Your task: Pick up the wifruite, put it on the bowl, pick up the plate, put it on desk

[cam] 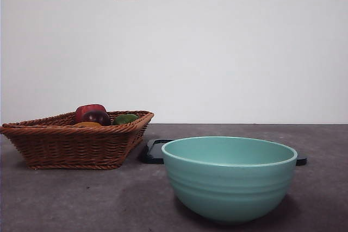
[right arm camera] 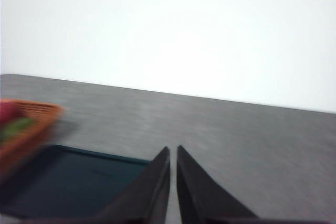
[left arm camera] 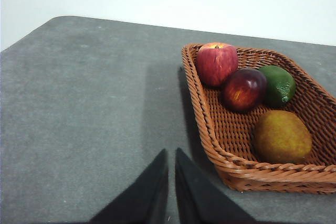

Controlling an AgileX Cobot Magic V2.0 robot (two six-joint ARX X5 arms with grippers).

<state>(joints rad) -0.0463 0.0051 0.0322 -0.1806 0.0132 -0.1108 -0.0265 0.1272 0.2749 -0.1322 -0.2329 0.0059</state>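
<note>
Fruit (left arm camera: 282,137), orange-brown, lying untouched in the wicker basket (left arm camera: 210,129) beside the bowl (cam: 229,176), within reach of the left claw (left arm camera: 171,153), pinched closed and empty above the desk (left arm camera: 79,108) alongside.

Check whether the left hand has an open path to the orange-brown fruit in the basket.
Probably yes. The wifruite lies uncovered in the wicker basket, apart from the other fruits, with nothing above it. The left hand sits outside the basket's rim, shut, so it would need to open and come over the rim from above.
</note>
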